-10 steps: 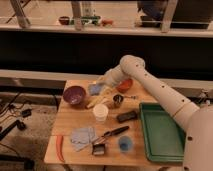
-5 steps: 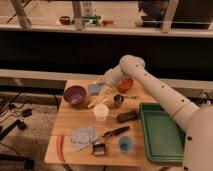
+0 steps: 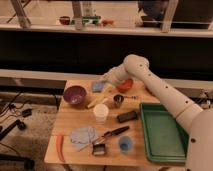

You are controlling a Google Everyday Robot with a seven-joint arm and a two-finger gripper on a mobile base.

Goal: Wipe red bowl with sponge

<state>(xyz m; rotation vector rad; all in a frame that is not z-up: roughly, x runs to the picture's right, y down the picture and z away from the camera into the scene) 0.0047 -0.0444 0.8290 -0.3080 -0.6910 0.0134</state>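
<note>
A purple bowl (image 3: 75,95) stands left of the gripper (image 3: 104,84), and a white cup (image 3: 101,112) stands nearer the camera. The red bowl (image 3: 126,86) sits just right of it, under the arm (image 3: 150,82). The blue sponge (image 3: 97,87) lies at its tip. The arm bends at the elbow and reaches down to the left. The gripper holds the sponge.

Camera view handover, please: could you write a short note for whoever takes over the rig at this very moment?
Tool: low over the table's far side, just left of the red bowl. It has the sponge.
Sponge: held in the tool, above the table.
Red bowl: upright, just right of the tool, under the forearm.
Done: sponge secured in the tool; no wiping evident.
Left: move the sponge into the red bowl and wipe. Do not mistake the purple bowl further left for the target.
</note>
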